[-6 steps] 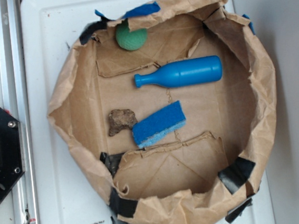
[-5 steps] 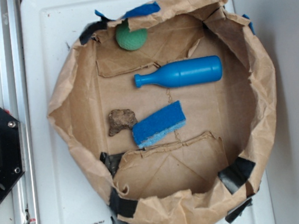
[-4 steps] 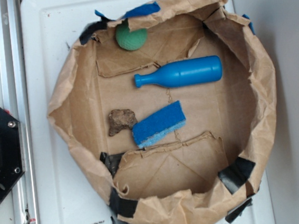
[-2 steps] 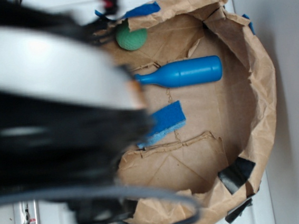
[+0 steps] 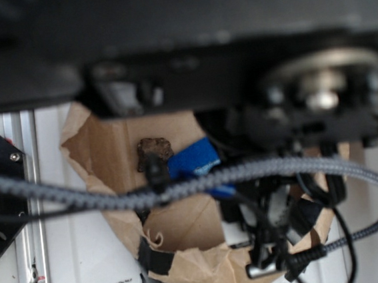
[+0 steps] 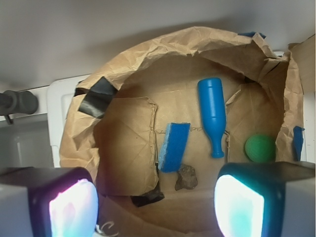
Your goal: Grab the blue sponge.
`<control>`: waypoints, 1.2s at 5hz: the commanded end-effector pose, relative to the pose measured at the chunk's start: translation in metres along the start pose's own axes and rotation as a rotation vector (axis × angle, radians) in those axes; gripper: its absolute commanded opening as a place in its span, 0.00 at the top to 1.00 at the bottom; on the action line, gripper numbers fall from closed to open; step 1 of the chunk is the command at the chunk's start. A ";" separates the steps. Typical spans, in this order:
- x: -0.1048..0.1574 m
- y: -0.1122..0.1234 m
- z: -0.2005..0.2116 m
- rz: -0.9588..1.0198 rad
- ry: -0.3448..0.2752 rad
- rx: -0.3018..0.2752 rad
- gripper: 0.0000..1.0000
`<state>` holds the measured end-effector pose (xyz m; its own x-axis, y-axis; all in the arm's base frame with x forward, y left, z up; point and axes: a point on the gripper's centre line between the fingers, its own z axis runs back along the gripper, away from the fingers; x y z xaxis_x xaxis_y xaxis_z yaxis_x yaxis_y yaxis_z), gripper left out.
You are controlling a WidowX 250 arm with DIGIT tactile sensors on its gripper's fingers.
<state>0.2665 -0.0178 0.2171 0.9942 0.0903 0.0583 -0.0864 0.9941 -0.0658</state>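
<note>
While the hand (image 6: 155,207) hangs high above the paper bag (image 6: 123,64), its two fingers (image 6: 74,207) are spread wide apart and hold nothing. The blue sponge (image 6: 174,146) lies flat on the floor of the bag, right in the middle.

Things could go wrong on the way down. The rock (image 6: 186,177) sits just beside one short end of the sponge, so a finger could land on the rock and push it, or pinch it too. The blue bottle (image 6: 212,114) lies near the sponge's long side, so the hand could pick the wrong blue thing if it drifts that way. The bag's crumpled walls stand up all around, and the hand could catch on them.

Inside the bag are four things: the sponge, the rock, the bottle, and a green ball (image 6: 260,148) past the bottle, by the wall.
</note>
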 end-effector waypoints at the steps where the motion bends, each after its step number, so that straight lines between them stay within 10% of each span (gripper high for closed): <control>1: 0.004 0.002 0.015 0.013 -0.058 -0.004 0.00; 6: -0.010 0.046 -0.100 0.112 -0.073 -0.064 0.00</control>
<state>0.2555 0.0170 0.1080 0.9782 0.1870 0.0905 -0.1733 0.9748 -0.1404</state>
